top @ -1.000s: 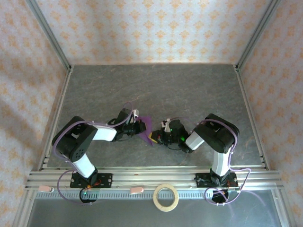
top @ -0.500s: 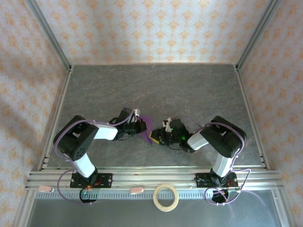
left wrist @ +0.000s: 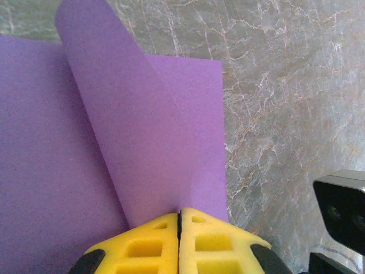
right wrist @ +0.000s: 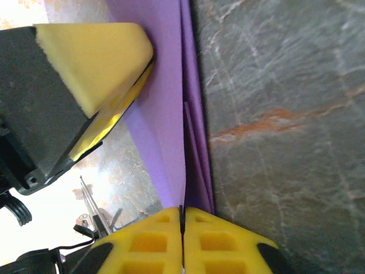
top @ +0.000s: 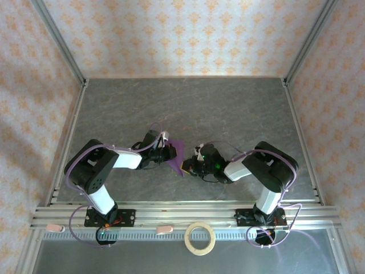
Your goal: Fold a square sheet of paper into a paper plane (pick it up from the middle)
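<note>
The purple sheet of paper (top: 176, 153) hangs folded between my two grippers over the middle of the grey table. In the left wrist view the sheet of paper (left wrist: 142, 125) shows a raised flap over a flat layer, and my left gripper (left wrist: 180, 214) is shut on its lower edge. My left gripper (top: 169, 153) holds the sheet's left side in the top view. My right gripper (top: 186, 166) holds its lower right corner. In the right wrist view my right gripper (right wrist: 182, 212) is shut on the edge-on layers of the paper (right wrist: 165, 108). The paper plane is still being folded from the sheet.
A tan tape ring (top: 200, 238) lies on the near ledge in front of the arm bases. The aluminium rail (top: 182, 214) runs along the table's near edge. Patterned walls close the table on three sides. The left gripper's yellow finger (right wrist: 91, 57) is close to my right wrist camera.
The right arm's elbow has swung lower and to the right while its gripper crept slightly left on the paper. The left arm and the paper have barely moved.
</note>
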